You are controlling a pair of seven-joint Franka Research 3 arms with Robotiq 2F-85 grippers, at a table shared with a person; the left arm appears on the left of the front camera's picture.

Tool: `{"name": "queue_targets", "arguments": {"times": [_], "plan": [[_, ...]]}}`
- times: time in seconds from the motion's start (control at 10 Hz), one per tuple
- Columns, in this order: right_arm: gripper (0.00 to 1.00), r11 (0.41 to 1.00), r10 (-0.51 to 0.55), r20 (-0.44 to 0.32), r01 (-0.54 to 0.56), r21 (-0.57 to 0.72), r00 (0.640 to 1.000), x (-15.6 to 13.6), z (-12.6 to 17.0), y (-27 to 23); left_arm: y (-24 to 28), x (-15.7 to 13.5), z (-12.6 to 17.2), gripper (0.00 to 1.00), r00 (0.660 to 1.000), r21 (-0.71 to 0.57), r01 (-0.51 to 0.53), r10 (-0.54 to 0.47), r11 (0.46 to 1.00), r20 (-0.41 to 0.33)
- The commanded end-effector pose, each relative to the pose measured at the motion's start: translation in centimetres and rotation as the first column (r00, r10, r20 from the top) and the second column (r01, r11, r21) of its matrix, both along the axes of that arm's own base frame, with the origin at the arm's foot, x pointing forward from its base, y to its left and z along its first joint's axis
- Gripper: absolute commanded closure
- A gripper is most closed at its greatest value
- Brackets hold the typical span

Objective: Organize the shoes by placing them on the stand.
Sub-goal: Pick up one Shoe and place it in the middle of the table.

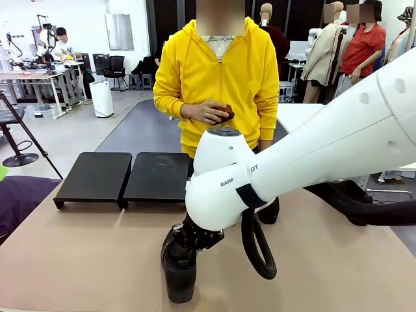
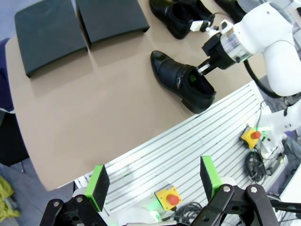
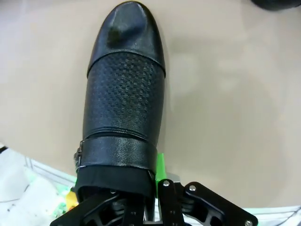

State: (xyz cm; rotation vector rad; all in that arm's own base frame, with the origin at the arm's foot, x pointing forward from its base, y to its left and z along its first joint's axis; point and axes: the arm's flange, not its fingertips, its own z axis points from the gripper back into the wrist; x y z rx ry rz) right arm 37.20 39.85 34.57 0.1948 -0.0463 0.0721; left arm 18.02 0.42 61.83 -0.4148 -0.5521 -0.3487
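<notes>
Front view: the right gripper [image 1: 185, 246] pinches a black loafer [image 1: 180, 279] near the table's [image 1: 78, 260] near edge. The stand [image 1: 123, 175] sits far left. Left wrist view: the left gripper [image 2: 153, 181] hangs spread wide beyond the table edge, and other loafers [image 2: 176, 16] lie past the held one. Right wrist view: the jaws clamp the loafer's heel collar.

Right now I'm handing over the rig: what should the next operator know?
Right hand shut on a shoe by the near table edge.
Left hand open, holding nothing, off the near edge.
Stand at far left, no shoes on it.
Other shoes lie right of the stand.
Done: one shoe gripped. Left: all shoes onto the stand.
</notes>
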Motion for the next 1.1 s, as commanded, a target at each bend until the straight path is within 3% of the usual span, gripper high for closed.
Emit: {"name": "queue_targets", "arguments": {"times": [0.0,0.4,0.5,0.6,0.7,1.0], "plan": [[1.0,0.998,-0.058,0.021,0.058,-0.004,0.998,1.3,0.0,1.5,0.1,-0.1,0.0,0.0,1.0,-0.013,0.019,-0.019,1.0,0.004],[1.0,0.996,-0.094,0.037,0.094,0.0,0.995,2.4,-1.1,1.5,0.1,-0.1,0.0,0.0,1.0,-0.013,0.019,-0.019,1.0,0.004],[0.87,0.996,-0.093,0.026,0.093,0.014,0.995,2.4,-1.2,1.5,0.1,-0.1,0.0,0.0,1.0,-0.013,0.019,-0.019,1.0,0.004],[0.28,0.995,-0.096,0.032,0.096,0.019,0.995,2.4,-1.1,1.5,0.1,-0.1,0.0,0.0,1.0,-0.013,0.019,-0.019,1.0,0.004],[0.0,0.994,-0.102,0.033,0.102,0.03,0.994,2.4,-1.0,1.5,0.1,-0.1,0.0,0.0,1.0,-0.013,0.019,-0.019,1.0,0.004],[0.0,0.992,-0.113,0.033,0.111,0.057,0.993,2.4,0.4,-0.2,0.1,-0.1,0.0,0.0,1.0,-0.013,0.019,-0.019,1.0,0.004]]}}
